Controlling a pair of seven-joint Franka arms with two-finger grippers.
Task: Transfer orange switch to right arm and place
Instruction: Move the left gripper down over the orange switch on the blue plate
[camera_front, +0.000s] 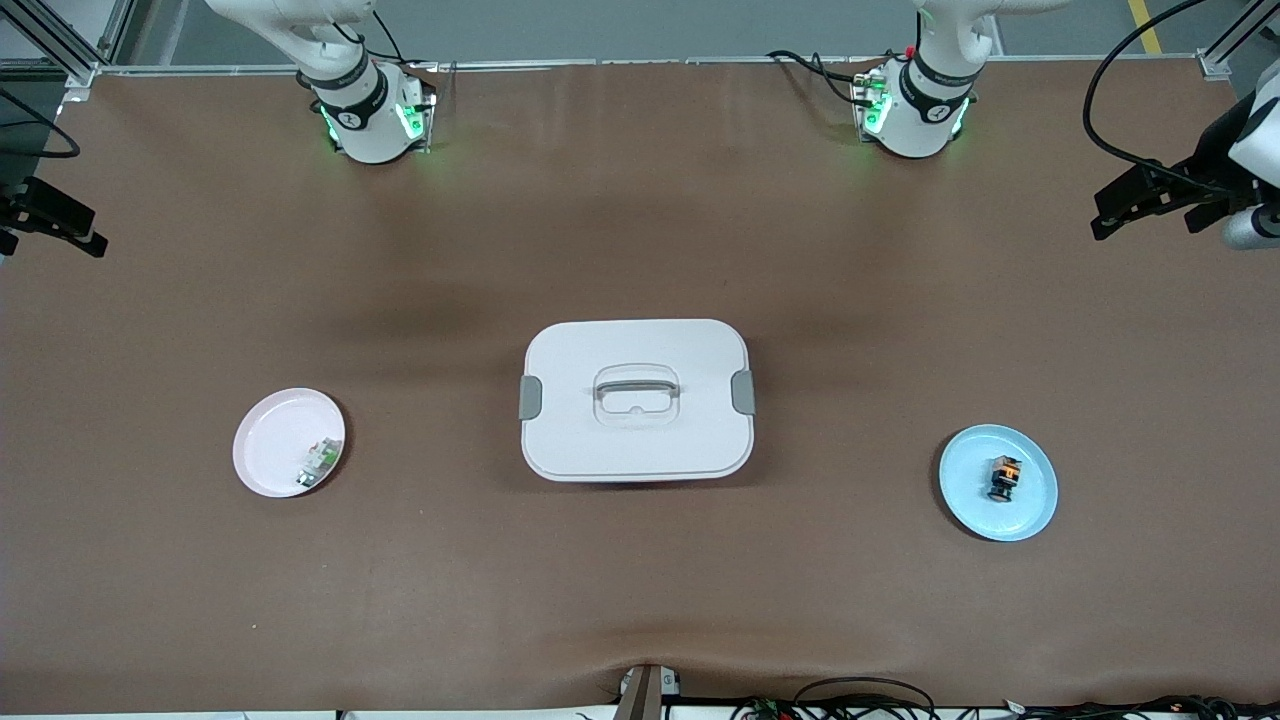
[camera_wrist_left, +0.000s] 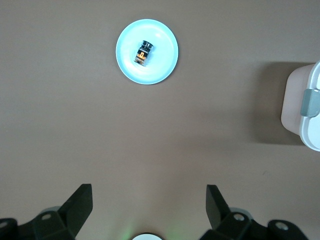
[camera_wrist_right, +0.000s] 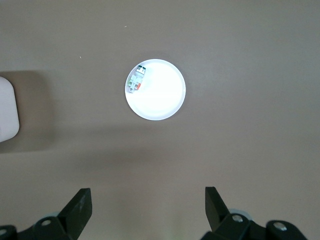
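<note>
The orange switch (camera_front: 1004, 478) lies on its side on a light blue plate (camera_front: 1035, 508) toward the left arm's end of the table. It also shows in the left wrist view (camera_wrist_left: 144, 52) on the same plate (camera_wrist_left: 162, 70). My left gripper (camera_wrist_left: 149, 200) is open and empty, high over bare table, well apart from the plate. My right gripper (camera_wrist_right: 148, 200) is open and empty, high over bare table toward the right arm's end. Both grippers show in the front view, at its side edges.
A white lidded box (camera_front: 570, 360) with a handle and grey latches stands mid-table. A pink plate (camera_front: 265, 430) toward the right arm's end holds a small white-and-green part (camera_front: 318, 462).
</note>
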